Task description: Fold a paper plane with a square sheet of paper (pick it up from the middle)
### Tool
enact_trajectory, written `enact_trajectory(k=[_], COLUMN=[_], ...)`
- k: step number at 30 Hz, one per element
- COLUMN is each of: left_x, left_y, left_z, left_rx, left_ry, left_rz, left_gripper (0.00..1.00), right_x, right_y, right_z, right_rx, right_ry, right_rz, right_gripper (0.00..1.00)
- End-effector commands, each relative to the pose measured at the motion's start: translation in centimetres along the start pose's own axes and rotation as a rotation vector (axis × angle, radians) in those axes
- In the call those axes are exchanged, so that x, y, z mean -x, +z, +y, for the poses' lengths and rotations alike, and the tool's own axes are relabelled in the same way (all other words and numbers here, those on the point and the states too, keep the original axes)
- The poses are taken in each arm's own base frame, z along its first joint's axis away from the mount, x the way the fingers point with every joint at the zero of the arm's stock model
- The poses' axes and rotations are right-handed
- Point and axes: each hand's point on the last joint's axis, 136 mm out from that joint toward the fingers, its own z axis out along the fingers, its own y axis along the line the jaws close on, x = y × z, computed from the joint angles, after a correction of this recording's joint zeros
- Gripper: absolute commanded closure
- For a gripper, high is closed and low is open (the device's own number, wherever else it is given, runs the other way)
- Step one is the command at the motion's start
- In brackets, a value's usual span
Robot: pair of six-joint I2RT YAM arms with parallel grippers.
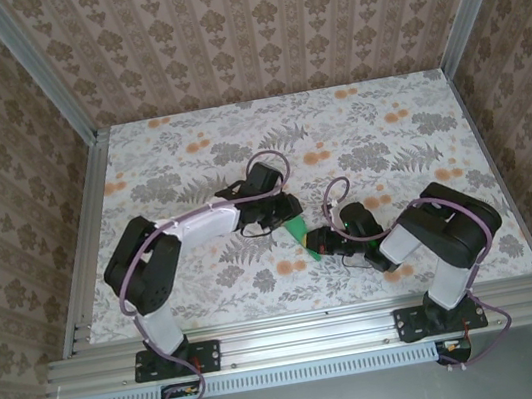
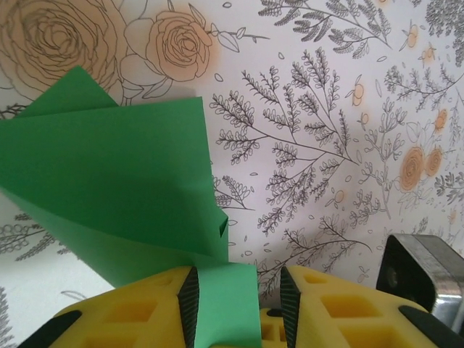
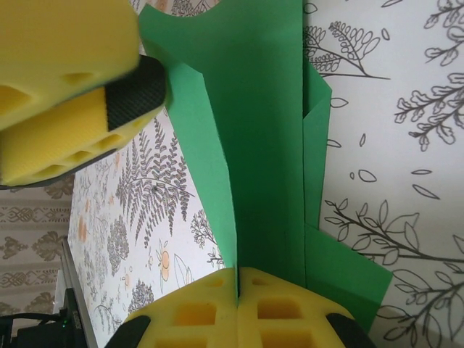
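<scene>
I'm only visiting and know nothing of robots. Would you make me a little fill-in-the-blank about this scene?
The paper is ___ in colour.
The right hand is shut on the ___.
The left hand is ___ and black.
The table is printed with leaves and ___.
Missing words: green; paper; yellow; flowers.

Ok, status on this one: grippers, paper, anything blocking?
Right gripper shut on the green paper. Left gripper open, paper flap between its jaws. No obstruction visible.
</scene>
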Motion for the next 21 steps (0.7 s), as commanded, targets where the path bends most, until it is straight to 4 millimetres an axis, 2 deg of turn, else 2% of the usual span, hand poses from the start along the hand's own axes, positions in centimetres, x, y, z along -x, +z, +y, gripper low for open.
enact_trajectory(k=[1, 7, 12, 17, 20, 21], left_x=[0.3, 0.4, 0.2, -0.1, -0.2, -0.2], left_y=[0.8, 2.0, 2.9, 3.3, 3.5, 3.6], left_z=[-0.9, -0.5, 0.1, 0.4, 0.2, 0.2], left_rx=[-0.035, -0.016, 0.005, 0.025, 0.022, 0.022], left_ry=[0.022, 0.052, 0.065, 0.085, 0.095, 0.099], left_rz=[0.009, 0.021, 0.044, 0.061, 0.069, 0.071], left_gripper=[0.63, 0.63, 0.64, 0.65, 0.65, 0.66], right_x=[-1.7, -1.5, -1.3, -0.7, -0.4, 0.0], right_y=[-0.6, -0.9, -1.4, -2.8, -4.1, -4.5], right_z=[-3.2, -2.9, -2.5, -2.0, -2.5, -2.0], right_rx=[-0.137, -0.150, -0.174, -0.237, -0.321, -0.325], right_ry=[0.075, 0.068, 0.054, 0.017, -0.015, -0.038], right_rz=[0.054, 0.056, 0.070, 0.070, 0.078, 0.071], right_gripper=[0.97, 0.90, 0.72, 0.63, 0.62, 0.63])
